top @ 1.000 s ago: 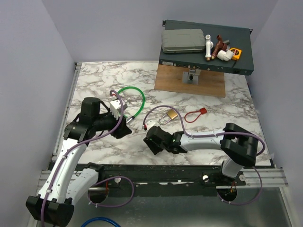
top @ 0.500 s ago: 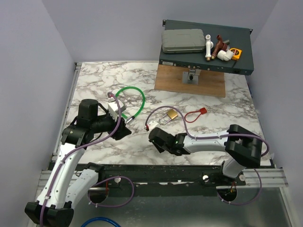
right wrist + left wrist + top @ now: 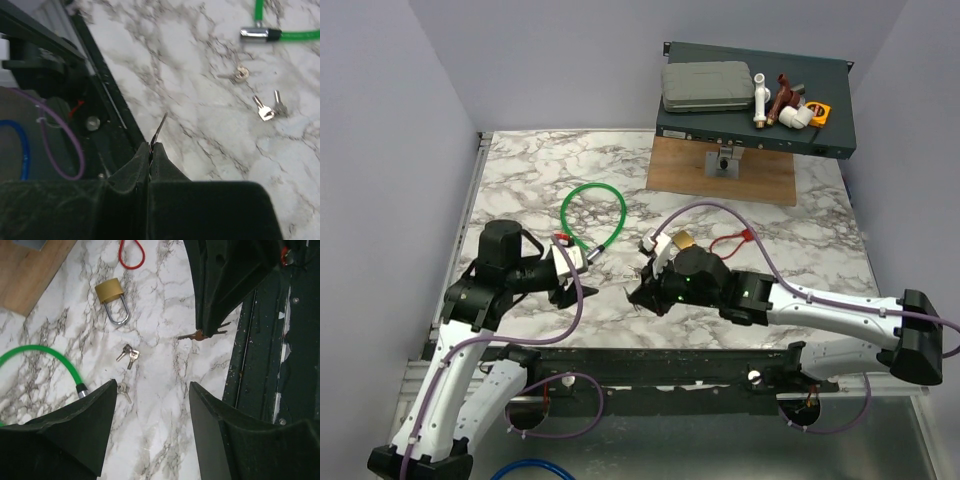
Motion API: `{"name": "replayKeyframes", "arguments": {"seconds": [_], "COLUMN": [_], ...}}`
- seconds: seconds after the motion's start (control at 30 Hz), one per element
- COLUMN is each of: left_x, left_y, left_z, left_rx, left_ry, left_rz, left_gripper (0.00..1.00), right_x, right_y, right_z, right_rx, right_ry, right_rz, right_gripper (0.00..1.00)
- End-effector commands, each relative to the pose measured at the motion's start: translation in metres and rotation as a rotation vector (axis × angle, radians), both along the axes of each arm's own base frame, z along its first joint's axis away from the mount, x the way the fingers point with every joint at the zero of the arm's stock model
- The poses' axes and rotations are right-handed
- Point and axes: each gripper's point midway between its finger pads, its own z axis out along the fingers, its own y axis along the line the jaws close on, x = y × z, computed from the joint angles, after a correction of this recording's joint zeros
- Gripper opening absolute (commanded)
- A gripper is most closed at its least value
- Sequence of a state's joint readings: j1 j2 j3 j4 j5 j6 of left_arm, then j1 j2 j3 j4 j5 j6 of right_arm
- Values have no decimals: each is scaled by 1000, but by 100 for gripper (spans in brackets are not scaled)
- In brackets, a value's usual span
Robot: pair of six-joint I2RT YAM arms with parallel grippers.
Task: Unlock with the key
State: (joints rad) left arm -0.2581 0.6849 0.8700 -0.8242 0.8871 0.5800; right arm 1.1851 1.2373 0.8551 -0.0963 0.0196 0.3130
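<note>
- The right claw [image 3: 150, 146] is closed tight on the key [image 3: 160, 128], pinching its head, and the thin blade sticks out past the fingertips.
- The key sits on the near side of the padlock [image 3: 112, 295], by the near edge of the counter [image 3: 520, 170]. It is clear of the lock (whether it touches the marble I cannot tell).
- The left claw [image 3: 152, 390] is open with nothing between its fingers, well left of the padlock and high over the marble.
- The padlock lies flat, with a brass body and a silver shackle. From above, the right wrist hides part of it.
- A pair of loose keys [image 3: 128, 354] lies between the padlock and the left claw.
- A single key [image 3: 123, 389] lies farther from the padlock than the pair, just beside one left finger.
- The green cable [image 3: 595, 213] loops on the counter left of the padlock.
- The red cord [image 3: 728, 243], with a red tag, lies just right of the padlock.
- The wooden board [image 3: 760, 180] lies beyond the padlock.
</note>
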Motion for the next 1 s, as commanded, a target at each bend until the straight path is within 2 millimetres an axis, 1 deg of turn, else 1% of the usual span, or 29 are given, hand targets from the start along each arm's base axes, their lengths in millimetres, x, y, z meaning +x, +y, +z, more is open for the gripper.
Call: {"name": "replayKeyframes", "arguments": {"seconds": [0.0,0.07,0.13,0.23,0.3,0.43,0.5,0.57,0.63,0.7,0.87,0.97], "left_x": [0,-4,-12,-29,-39,-60,-71,-78,-79,-76,-53,-48], "left_y": [-15,-20,-25,-29,-31,-31,-31,-31,-31,-31,-36,-38], "left_z": [26,34,44,59,67,81,87,88,88,85,85,88], "left_rx": [-31,-55,-88,-139,-170,-212,-230,-232,-226,-217,-211,-230], "left_ry": [-151,-132,-93,-33,-4,44,81,122,131,134,123,124], "left_rz": [-154,-195,-238,-301,-332,-402,-439,-456,-458,-444,-362,-342], "left_gripper": [60,66,71,76,77,75,74,73,73,72,70,68], "right_x": [-33,-41,-44,-48,-49,-48,-45,-43,-43,-43,-45,-43], "right_y": [20,23,25,26,26,26,26,26,26,26,24,22], "right_z": [64,81,92,103,106,104,105,107,113,119,131,133], "right_rx": [148,169,169,161,147,105,90,82,89,95,97,86], "right_ry": [26,8,-7,-32,-45,-67,-82,-101,-120,-140,-166,-205], "right_rz": [217,281,319,372,394,416,415,419,425,440,462,473], "right_gripper": [1,1,1,1,1,1,1,1,1,1,1,1]}}
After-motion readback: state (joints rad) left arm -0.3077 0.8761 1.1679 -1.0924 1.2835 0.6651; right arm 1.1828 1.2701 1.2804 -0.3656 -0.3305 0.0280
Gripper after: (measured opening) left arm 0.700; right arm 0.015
